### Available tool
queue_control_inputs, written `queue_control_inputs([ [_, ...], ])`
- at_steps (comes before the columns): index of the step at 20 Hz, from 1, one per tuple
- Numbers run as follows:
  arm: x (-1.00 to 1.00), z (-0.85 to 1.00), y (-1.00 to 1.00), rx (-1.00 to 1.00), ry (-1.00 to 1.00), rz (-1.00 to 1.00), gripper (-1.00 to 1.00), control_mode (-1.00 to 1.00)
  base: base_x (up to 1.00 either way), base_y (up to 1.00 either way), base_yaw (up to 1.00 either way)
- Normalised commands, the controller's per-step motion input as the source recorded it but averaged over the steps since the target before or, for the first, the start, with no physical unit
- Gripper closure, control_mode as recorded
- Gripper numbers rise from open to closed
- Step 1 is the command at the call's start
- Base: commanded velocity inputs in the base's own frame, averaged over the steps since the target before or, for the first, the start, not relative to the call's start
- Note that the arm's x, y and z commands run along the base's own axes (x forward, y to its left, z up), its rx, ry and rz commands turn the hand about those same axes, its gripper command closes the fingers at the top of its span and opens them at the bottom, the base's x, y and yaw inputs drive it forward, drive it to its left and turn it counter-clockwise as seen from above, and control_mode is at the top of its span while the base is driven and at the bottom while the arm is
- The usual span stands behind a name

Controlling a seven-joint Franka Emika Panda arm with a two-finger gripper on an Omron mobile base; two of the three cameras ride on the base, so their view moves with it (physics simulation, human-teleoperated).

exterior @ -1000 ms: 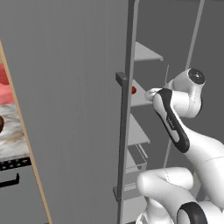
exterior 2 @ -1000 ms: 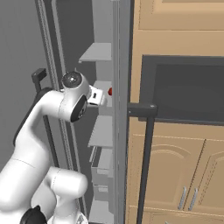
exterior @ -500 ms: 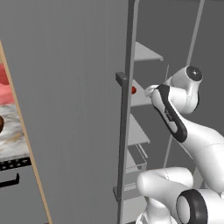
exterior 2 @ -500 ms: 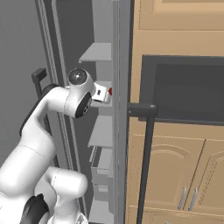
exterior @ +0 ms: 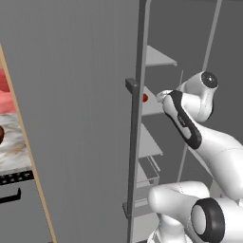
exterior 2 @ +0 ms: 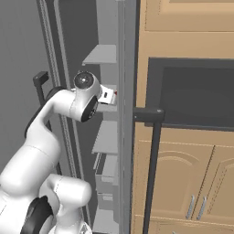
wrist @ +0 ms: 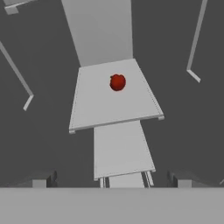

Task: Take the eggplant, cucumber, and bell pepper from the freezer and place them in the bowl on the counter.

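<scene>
The freezer [exterior: 85, 118] door stands open at the left of the left base view, leaving the shelf bay clear to reach into. In the hand view, bare shelf [wrist: 100, 105] surrounds the bell pepper [wrist: 117, 82] at upper centre, with free room above; grey side walls flank it.

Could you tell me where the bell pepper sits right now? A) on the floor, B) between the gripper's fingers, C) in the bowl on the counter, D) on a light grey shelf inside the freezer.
D: in the hand view the bell pepper rests alone on a freezer shelf, untouched.
</scene>
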Motion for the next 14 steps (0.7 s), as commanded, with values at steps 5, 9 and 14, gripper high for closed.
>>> queue_control_inputs([
  [5,0.20,0.00,0.00,0.00,-0.04,0.00,-1.00,-1.00,0.00,0.00,0.00],
  [9,0.15,0.00,0.02,0.00,-0.03,0.00,-1.00,-1.00,0.00,0.00,0.00],
  [14,0.26,-0.01,0.05,0.00,0.00,0.00,-1.00,-1.00,0.00,0.00,0.00],
])
